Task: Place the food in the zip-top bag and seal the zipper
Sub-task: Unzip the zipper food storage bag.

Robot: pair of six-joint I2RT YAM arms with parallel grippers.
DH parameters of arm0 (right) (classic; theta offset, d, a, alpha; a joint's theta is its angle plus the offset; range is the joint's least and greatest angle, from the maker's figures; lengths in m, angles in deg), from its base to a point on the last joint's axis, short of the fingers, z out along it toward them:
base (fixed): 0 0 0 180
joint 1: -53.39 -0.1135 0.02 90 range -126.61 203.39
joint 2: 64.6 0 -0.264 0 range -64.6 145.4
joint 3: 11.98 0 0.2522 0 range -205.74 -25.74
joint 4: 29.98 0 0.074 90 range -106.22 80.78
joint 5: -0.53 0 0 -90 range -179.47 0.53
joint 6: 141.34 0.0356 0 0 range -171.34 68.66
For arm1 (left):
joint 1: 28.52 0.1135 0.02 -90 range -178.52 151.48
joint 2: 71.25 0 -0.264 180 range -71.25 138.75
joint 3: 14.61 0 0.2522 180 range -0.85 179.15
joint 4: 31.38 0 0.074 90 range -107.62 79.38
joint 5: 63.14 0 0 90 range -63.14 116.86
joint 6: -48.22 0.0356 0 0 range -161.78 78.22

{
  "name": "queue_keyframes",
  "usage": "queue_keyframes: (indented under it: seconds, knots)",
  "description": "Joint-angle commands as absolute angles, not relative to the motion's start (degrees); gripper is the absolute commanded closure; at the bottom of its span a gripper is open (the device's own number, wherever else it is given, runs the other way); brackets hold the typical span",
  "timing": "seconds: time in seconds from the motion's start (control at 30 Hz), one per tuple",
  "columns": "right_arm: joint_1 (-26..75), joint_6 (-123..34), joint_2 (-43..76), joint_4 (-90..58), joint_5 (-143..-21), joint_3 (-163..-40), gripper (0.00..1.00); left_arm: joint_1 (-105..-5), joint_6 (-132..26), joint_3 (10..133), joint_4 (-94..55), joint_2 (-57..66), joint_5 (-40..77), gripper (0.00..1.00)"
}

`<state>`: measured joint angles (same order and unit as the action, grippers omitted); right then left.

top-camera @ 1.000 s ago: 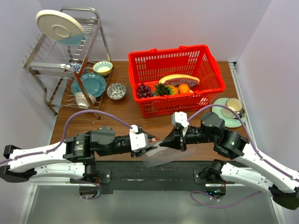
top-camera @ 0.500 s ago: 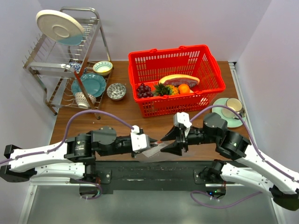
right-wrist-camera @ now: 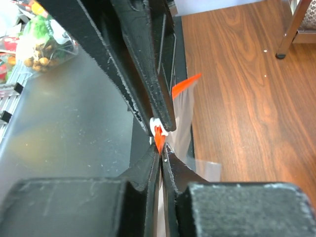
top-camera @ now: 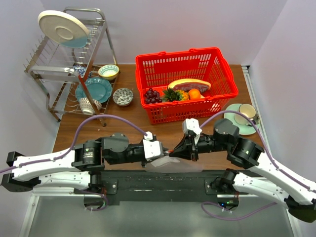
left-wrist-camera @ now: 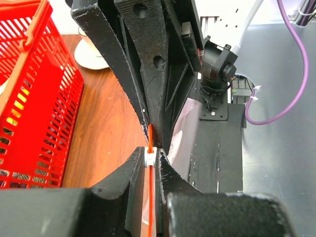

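At the near edge of the table point(top-camera: 123, 121), left gripper point(left-wrist-camera: 149, 157) and right gripper point(right-wrist-camera: 158, 143) each pinch the zipper point(left-wrist-camera: 149, 136) of the zip-top bag point(top-camera: 165, 162); pineapple point(top-camera: 174, 94) and grape bunch point(top-camera: 151, 95) lie in the basket point(top-camera: 224, 74), so parting the mouth is judged next.

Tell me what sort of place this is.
Probably a mock kitchen set up in a robot lab: a wooden table with a dish rack of plates and bowls, a red basket of toy fruit, and a cup, boxed in by plain walls.
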<state>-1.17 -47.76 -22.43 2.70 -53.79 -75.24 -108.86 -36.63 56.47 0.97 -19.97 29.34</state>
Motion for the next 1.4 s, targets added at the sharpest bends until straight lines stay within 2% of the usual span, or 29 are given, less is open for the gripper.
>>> queue_keyframes:
  seconds: [0.0,0.03,0.1,0.27,0.37,0.4,0.53,0.77,1.07,1.1,1.13,1.17,1.27,1.37]
  knots:
    - [-1.2,-45.7,-24.3,1.0,-55.8,-76.7,0.95,-109.0,-37.5,58.2,-0.4,-20.1,28.9,1.0]
    - [-1.2,-45.0,-24.8,0.4,-56.8,-76.6,0.94,-109.0,-37.7,57.9,-0.5,-20.3,29.1,1.0]
    - [-1.1,-43.0,-26.7,-0.6,-60.2,-76.5,1.0,-109.0,-38.6,56.5,-1.4,-20.8,29.2,1.0]
    - [-1.1,-42.6,-30.3,1.4,-67.0,-77.2,1.0,-109.1,-40.5,53.7,-2.5,-21.8,30.5,1.0]
    - [-1.1,-42.5,-33.4,2.8,-78.3,-77.8,1.0,-109.0,-41.1,52.4,-2.2,-22.6,32.6,1.0]
    - [-1.1,-41.9,-34.4,3.3,-86.7,-77.9,1.0,-109.0,-41.2,52.1,-1.7,-23.0,33.6,1.0]
    - [-1.2,-39.5,-38.4,4.6,-105.9,-77.9,1.0,-109.0,-41.3,51.2,-0.2,-23.7,35.6,1.0]
    - [-1.1,-39.0,-45.3,6.5,-125.7,-77.2,1.0,-109.0,-43.8,49.3,1.0,-25.2,36.5,1.0]
    - [-1.2,-37.9,-49.6,8.6,-133.7,-76.4,1.0,-109.0,-44.7,48.0,0.8,-25.9,37.1,1.0]
    - [-1.1,-39.1,-49.9,7.5,-130.5,-75.8,1.0,-109.0,-44.7,48.0,0.7,-26.0,37.1,0.98]
    - [-1.1,-39.5,-49.7,7.0,-128.6,-75.6,1.0,-109.0,-44.8,48.1,0.8,-26.0,37.1,0.88]
    - [-1.1,-40.3,-49.4,6.8,-126.6,-75.4,1.0,-109.0,-44.8,48.2,0.8,-26.0,37.1,0.64]
    - [-1.2,-42.1,-46.3,6.2,-114.6,-75.6,1.0,-109.0,-45.0,48.7,0.6,-26.3,38.5,0.36]
    - [-1.1,-44.3,-42.9,5.1,-100.6,-75.8,1.0,-109.0,-44.9,49.4,-0.3,-27.1,40.7,0.27]
